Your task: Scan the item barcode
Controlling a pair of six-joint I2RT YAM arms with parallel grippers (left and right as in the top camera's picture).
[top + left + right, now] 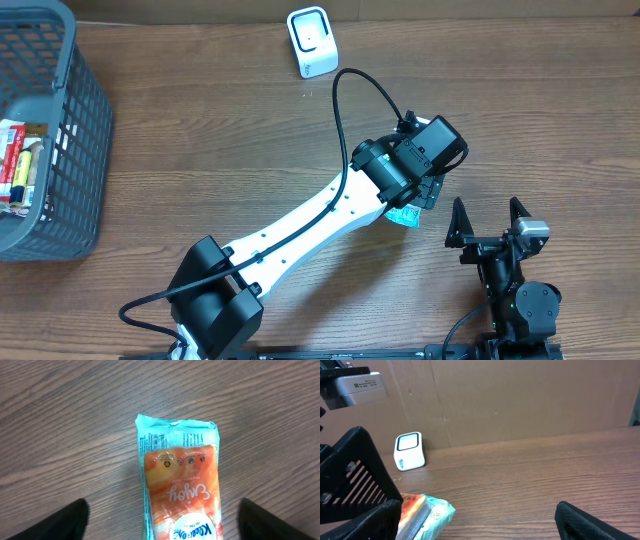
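Wooden table; left gripper downward, spread astride orange packet; right gripper wide apart

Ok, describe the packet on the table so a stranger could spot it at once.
On the wooden table, follow the white left arm diagonally to its black hand. Right beneath that hand lies a flat packet. It is the only teal-edged, orange-fronted thing on the bare wood; the small white box stands at the far edge, and other goods sit in the grey basket.
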